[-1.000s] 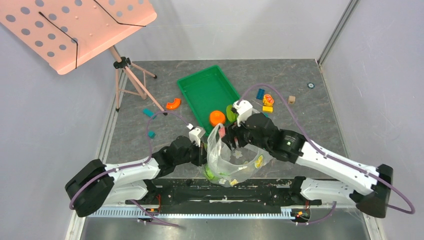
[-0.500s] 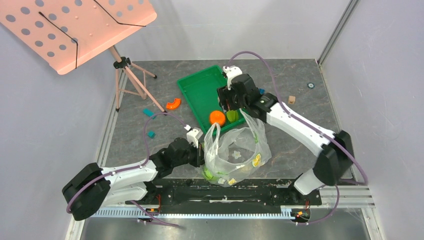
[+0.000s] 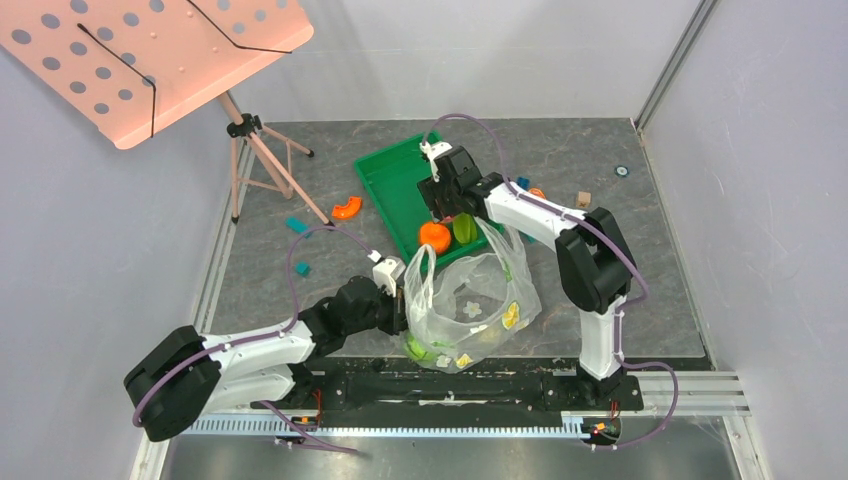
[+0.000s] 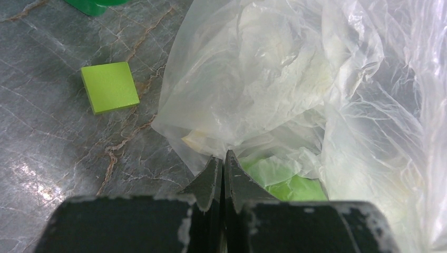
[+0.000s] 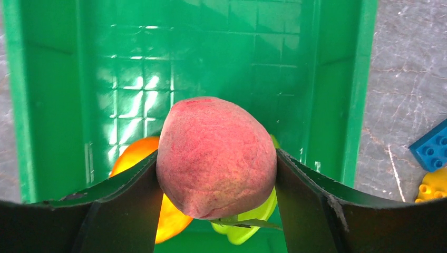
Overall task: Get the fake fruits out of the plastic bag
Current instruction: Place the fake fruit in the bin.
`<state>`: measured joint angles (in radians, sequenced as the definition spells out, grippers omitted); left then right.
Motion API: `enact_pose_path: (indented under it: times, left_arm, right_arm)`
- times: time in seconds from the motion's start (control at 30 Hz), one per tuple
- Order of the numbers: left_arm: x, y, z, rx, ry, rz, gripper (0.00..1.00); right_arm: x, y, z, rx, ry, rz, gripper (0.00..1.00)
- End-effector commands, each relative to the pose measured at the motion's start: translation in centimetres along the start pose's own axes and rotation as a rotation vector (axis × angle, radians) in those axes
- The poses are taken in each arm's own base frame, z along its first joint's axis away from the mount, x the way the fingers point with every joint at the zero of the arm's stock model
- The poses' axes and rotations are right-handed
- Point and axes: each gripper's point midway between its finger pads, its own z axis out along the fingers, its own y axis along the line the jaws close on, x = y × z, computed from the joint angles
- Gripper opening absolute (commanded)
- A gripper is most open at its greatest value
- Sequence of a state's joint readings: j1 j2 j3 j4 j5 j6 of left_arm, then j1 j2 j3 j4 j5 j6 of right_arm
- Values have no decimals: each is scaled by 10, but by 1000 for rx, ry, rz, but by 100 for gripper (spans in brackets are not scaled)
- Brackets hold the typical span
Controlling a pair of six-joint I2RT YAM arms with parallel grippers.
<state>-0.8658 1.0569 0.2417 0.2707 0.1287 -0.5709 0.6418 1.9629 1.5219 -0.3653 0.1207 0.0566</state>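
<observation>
The clear flower-printed plastic bag (image 3: 470,305) stands near the front of the table, with something green low inside it (image 4: 295,184). My left gripper (image 3: 398,285) is shut on the bag's left edge (image 4: 211,153). My right gripper (image 3: 443,205) is over the green tray (image 3: 395,185), shut on the pink peach (image 5: 216,155). Below the peach in the tray lie the round orange (image 3: 434,236) and the green ribbed oval piece (image 3: 464,228); both also show in the right wrist view, the orange (image 5: 138,153) and the green piece (image 5: 253,221). The watermelon ball is not clearly seen.
An orange curved toy piece (image 3: 346,208) lies left of the tray. Small blocks (image 5: 432,147) lie at the left (image 3: 297,226) and right of the tray. A light green square block (image 4: 109,87) lies beside the bag. A pink music stand (image 3: 150,60) stands at the back left.
My right gripper has left the bag's mouth and carried the peach down and back over the green tray. The bag has slumped slightly. My left gripper has stayed on the bag's edge.
</observation>
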Motion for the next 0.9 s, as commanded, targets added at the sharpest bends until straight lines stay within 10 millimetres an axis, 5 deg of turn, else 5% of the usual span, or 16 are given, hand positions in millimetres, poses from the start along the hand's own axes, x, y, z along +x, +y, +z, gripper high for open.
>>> enact_pose_path:
  times: [0.0, 0.27, 0.43, 0.67, 0.87]
  left_arm:
    - [-2, 5, -1, -20, -12, 33, 2]
    - [-3, 5, -1, -23, -15, 31, 2]
    - [-3, 6, -1, -26, -14, 29, 2]
    - [-5, 4, -1, -23, -17, 30, 2]
    - [-9, 2, 0, -19, -25, 33, 2]
  right_arm:
    - [-26, -18, 15, 54, -65, -11, 62]
    - [-9, -24, 34, 36, -18, -11, 73]
    - [-16, -25, 27, 32, -37, -32, 92]
    - [-58, -31, -20, 41, -148, -65, 98]
    - [-94, -34, -94, 27, -297, -69, 98]
